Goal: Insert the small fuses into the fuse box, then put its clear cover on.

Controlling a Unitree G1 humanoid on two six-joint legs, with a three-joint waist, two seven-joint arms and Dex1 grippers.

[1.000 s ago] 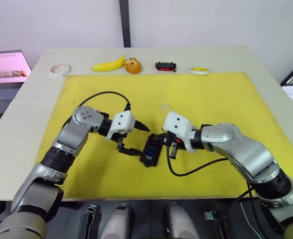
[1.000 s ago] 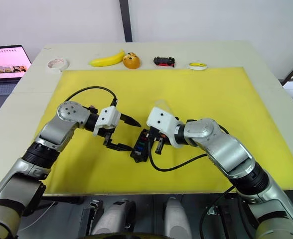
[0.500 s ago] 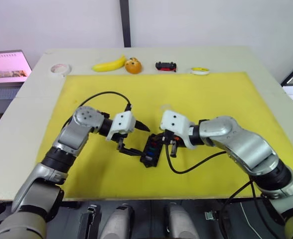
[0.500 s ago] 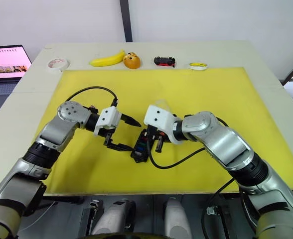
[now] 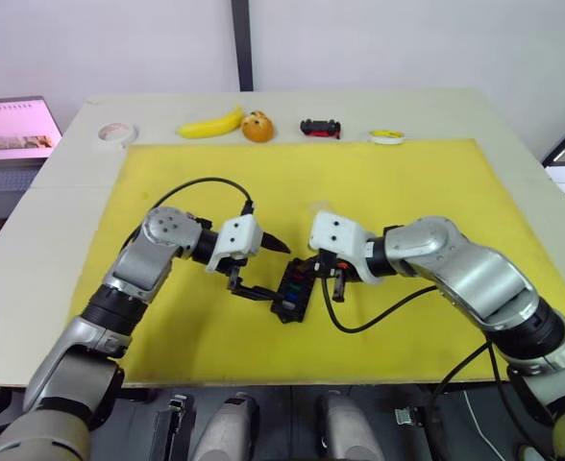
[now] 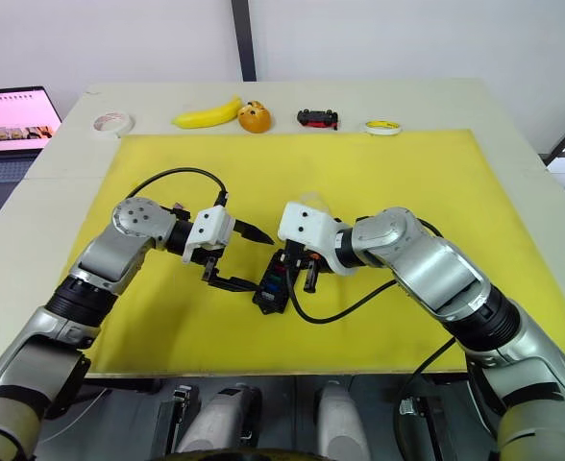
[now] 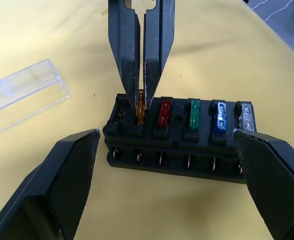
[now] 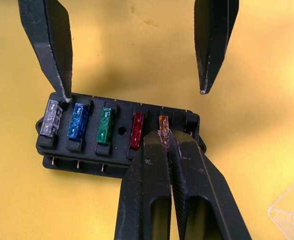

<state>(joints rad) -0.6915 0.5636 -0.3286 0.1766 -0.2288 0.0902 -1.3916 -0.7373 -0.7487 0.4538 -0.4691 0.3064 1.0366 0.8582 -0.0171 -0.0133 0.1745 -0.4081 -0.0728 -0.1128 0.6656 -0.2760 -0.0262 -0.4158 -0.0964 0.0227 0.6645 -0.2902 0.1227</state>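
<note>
The black fuse box (image 7: 182,147) lies on the yellow mat between my two grippers. Grey (image 7: 246,115), blue (image 7: 218,116), green (image 7: 193,114) and red (image 7: 163,111) small fuses stand in one row of its slots. My right gripper (image 8: 164,134) is shut on an orange fuse (image 8: 163,122) that sits in the slot beside the red one. My left gripper (image 5: 279,273) is open wide, its fingers (image 7: 62,185) straddling the box's two ends without gripping it. The clear cover (image 7: 22,92) lies flat on the mat close behind the box.
Along the far table edge, beyond the yellow mat (image 5: 436,182), lie a tape roll (image 5: 115,133), a banana (image 5: 210,124), an orange fruit (image 5: 257,127), a black-and-red toy car (image 5: 320,127) and a small yellow roll (image 5: 385,136). A laptop (image 5: 12,130) stands at far left.
My right gripper has turned a little over the fuse box and stays shut. The left gripper has kept its place, open around the box.
</note>
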